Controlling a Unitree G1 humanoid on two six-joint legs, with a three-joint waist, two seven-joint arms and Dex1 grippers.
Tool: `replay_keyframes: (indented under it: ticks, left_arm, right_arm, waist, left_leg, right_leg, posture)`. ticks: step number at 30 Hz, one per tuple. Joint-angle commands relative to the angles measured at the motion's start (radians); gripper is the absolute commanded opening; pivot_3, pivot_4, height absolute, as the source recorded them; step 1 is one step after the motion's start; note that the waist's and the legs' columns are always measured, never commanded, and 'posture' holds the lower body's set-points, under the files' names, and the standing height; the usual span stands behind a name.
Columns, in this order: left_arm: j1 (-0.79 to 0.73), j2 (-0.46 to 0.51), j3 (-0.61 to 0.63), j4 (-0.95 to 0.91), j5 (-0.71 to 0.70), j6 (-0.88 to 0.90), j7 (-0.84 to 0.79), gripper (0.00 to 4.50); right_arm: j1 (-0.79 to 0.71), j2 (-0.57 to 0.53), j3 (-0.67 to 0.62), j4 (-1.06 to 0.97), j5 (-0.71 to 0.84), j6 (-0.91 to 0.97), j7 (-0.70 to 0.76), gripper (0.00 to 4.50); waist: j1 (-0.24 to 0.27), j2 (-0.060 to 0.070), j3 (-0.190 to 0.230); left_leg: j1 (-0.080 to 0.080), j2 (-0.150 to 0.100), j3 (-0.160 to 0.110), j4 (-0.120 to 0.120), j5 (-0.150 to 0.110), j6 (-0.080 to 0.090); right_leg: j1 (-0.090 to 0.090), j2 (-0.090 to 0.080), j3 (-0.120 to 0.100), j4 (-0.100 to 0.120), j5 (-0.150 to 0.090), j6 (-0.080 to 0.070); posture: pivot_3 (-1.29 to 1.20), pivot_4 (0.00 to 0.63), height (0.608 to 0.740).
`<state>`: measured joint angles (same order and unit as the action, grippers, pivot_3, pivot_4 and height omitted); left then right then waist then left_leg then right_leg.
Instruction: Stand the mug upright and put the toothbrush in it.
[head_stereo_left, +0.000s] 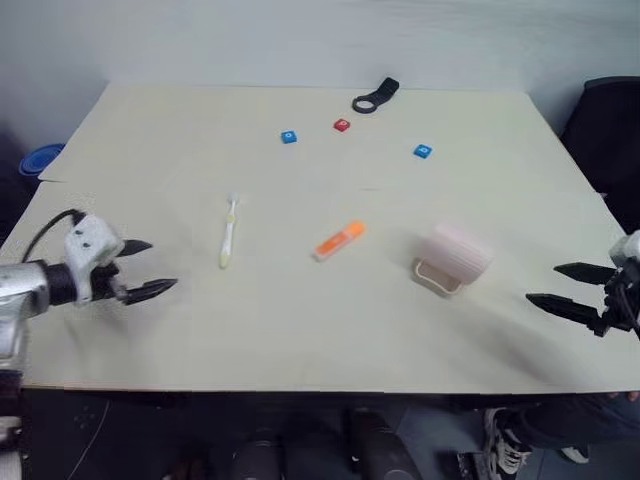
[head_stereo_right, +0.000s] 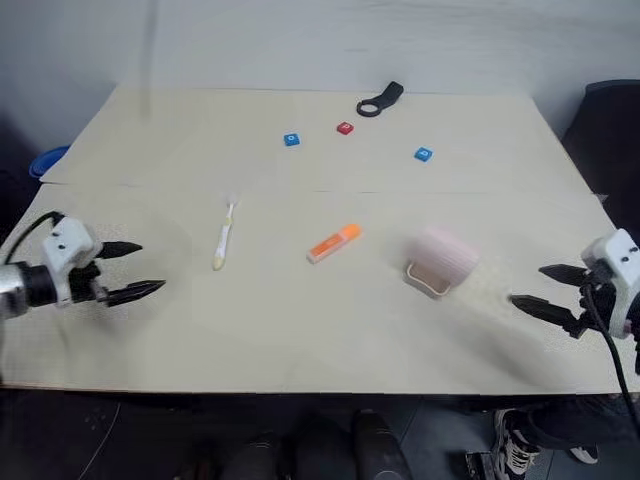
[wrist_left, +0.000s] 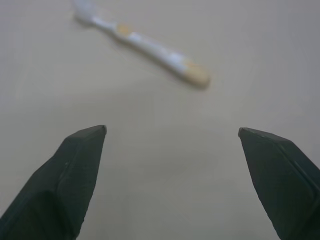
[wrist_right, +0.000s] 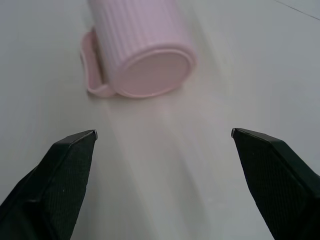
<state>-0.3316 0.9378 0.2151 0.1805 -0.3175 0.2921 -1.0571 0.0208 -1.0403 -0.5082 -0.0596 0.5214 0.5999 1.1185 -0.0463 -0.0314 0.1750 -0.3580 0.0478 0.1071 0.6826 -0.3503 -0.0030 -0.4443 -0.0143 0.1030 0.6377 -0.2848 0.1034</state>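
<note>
We see the mug (head_stereo_left: 455, 256) lying on its side toward the worktop's (head_stereo_left: 300, 330) right edge, the toothbrush (head_stereo_left: 229, 232) flat left of centre. Our left gripper (head_stereo_left: 140, 268) and right gripper (head_stereo_left: 570, 288) flank them, jaws wide and empty, likely so each arm can take its nearest item.

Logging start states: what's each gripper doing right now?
Left gripper: open, holding nothing, short of the toothbrush.
Right gripper: open, holding nothing, facing the mug lying on its side.

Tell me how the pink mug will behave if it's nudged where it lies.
The mug lies on its ribbed round side, so it would probably roll. Its handle rests against the table and may stop that. It looks rigid, likely breakable.
</note>
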Motion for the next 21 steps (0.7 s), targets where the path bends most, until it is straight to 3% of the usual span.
replay_keyframes:
  ticks: [1,7,10,12,17,21]
  left_arm:
    - [-0.084,-0.019,-0.038,-0.109,-0.057,0.084,-0.019,4.49]
    - [-0.301,-0.164,-0.208,-0.121,-0.026,0.171,0.002,4.49]
    - [-0.401,-0.297,-0.321,-0.029,0.077,0.159,0.094,4.49]
    - [-0.442,-0.38,-0.368,0.03,0.112,0.157,0.13,4.49]
    - [-0.524,-0.544,-0.414,0.165,0.169,0.209,0.242,4.49]
    - [-0.569,-0.623,-0.45,0.237,0.218,0.214,0.288,4.49]
  right_arm:
    - [0.06,0.025,-0.1,-0.207,0.083,0.089,-0.04,4.5]
    - [0.159,0.11,-0.214,-0.587,0.295,0.272,-0.169,4.5]
    - [0.156,0.152,-0.297,-0.736,0.589,0.322,-0.322,4.5]
    - [0.161,0.153,-0.317,-0.794,0.694,0.322,-0.424,4.5]
    - [0.219,0.154,-0.301,-0.89,0.78,0.285,-0.614,4.5]
    - [0.271,0.151,-0.281,-0.943,0.773,0.251,-0.697,4.5]
  waist:
    - [0.004,0.0,0.0]
    - [0.019,-0.001,-0.001]
    - [0.021,-0.002,-0.001]
    - [0.021,-0.002,-0.001]
    - [0.015,-0.006,-0.002]
    - [0.019,-0.006,-0.002]
  left_leg:
    - [0.0,0.0,-0.002,0.0,0.0,0.0]
    - [0.0,-0.002,-0.003,0.001,0.0,-0.001]
    - [0.0,-0.003,-0.005,0.002,0.001,-0.002]
    - [0.0,-0.004,-0.005,0.002,0.001,-0.002]
    - [-0.001,-0.003,-0.005,0.002,0.0,-0.002]
    - [-0.001,-0.003,-0.005,0.002,0.001,-0.001]
  right_leg:
    - [0.0,0.001,0.0,0.0,0.0,0.0]
    - [0.0,0.003,0.003,0.001,0.001,0.002]
    - [0.001,0.005,0.004,0.0,0.001,0.002]
    - [0.001,0.005,0.004,0.0,0.001,0.002]
    - [0.001,0.005,0.006,-0.001,0.001,0.002]
    - [0.0,0.005,0.006,-0.001,0.001,0.002]
  posture:
    - [0.0,0.15,0.74]
    - [0.0,0.15,0.74]
    - [0.0,0.15,0.74]
    - [0.0,0.15,0.74]
    - [0.0,0.15,0.74]
    - [0.0,0.15,0.74]
